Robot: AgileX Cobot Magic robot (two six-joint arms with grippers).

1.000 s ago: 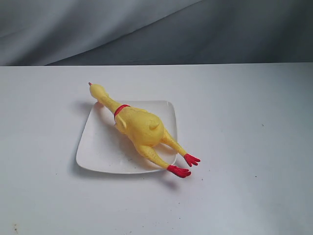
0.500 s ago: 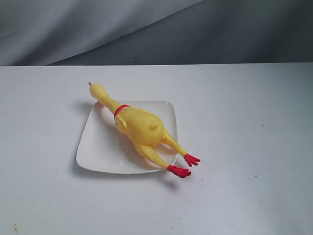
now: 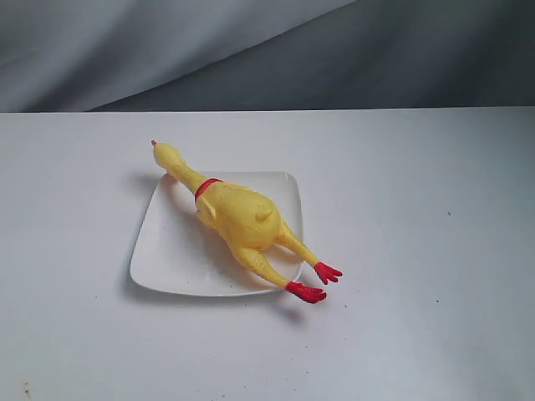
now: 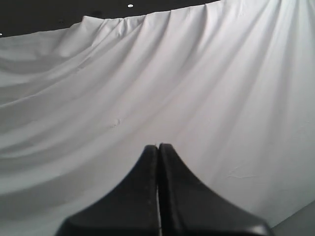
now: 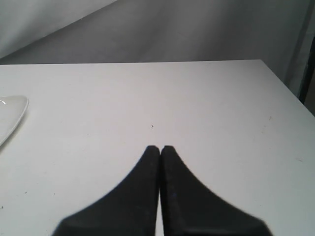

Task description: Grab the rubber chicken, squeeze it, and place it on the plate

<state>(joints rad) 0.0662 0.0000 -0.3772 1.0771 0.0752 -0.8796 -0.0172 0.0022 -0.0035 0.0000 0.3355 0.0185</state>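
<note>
a white table (image 3: pixel 435 251) carries a few tiny dark specks. behind its far edge hangs a grey cloth (image 3: pixel 150 50) in soft folds.

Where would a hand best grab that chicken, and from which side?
Probably the plump middle of the chicken, coming from straight above and closing across its width. It lies flat and diagonal on the plate, so the raised rim would hinder a low sideways approach. The neck and legs are thin and offer less to hold.
</note>
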